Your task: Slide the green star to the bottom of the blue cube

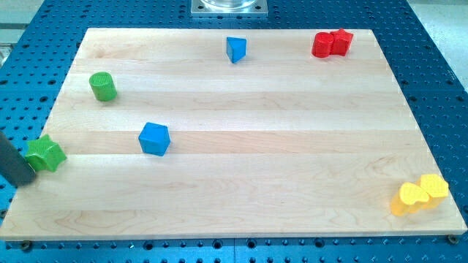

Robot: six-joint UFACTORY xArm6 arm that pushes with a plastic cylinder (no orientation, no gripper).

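Note:
The green star (44, 153) lies near the wooden board's left edge. The blue cube (154, 138) sits to its right and slightly higher in the view, well apart from it. My rod comes in from the view's left edge, and my tip (27, 180) rests at the board's left edge, just below and left of the green star, close to it or touching it.
A green cylinder (103, 86) stands at the upper left. A blue triangular block (235, 49) is at the top middle. Two red blocks (331, 43) sit together at the top right. Two yellow blocks (419, 193) sit together at the bottom right. The board (256, 204) lies on a blue perforated table.

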